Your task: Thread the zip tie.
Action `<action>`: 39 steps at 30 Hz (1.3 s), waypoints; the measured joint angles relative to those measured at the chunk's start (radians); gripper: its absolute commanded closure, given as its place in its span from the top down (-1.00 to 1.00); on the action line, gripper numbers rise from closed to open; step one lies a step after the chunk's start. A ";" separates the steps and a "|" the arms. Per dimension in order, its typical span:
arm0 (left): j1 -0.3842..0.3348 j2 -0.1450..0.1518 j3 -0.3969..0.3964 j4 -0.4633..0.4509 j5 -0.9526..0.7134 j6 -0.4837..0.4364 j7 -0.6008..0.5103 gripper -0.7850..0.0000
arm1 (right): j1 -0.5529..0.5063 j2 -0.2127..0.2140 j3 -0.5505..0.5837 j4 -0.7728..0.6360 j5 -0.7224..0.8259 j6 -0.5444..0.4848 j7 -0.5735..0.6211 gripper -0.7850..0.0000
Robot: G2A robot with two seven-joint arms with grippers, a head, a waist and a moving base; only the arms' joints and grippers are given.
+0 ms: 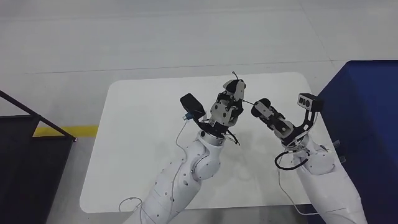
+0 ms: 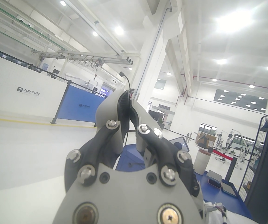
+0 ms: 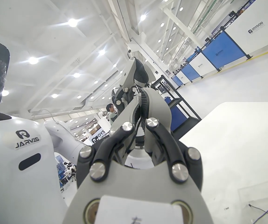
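a thin black zip tie (image 2: 128, 81) is sticking up from between the left gripper's (image 2: 130, 94) closed fingertips, curving slightly, with its small square head uppermost.

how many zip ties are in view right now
1. The black zip tie is pinched in the left hand, with one end poking out above it. A thin strand runs across to the right hand. Others could be hidden on the table.

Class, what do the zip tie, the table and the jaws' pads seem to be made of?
Zip tie: thin, black, curving strip, so probably flexible plastic, likely nylon. Table: smooth matte white top, perhaps laminate; the look leaves it open. Pads: black and ribbed, probably rubber.
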 measured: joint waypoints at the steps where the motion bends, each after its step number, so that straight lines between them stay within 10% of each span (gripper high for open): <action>1: 0.001 -0.001 -0.001 -0.001 0.001 -0.003 -0.001 -1.00 | 0.002 0.000 0.000 0.002 0.000 0.000 -0.002 -1.00; 39: 0.022 -0.039 -0.024 0.009 0.039 -0.025 -0.006 -1.00 | -0.006 0.006 0.008 0.002 -0.012 -0.038 -0.019 -1.00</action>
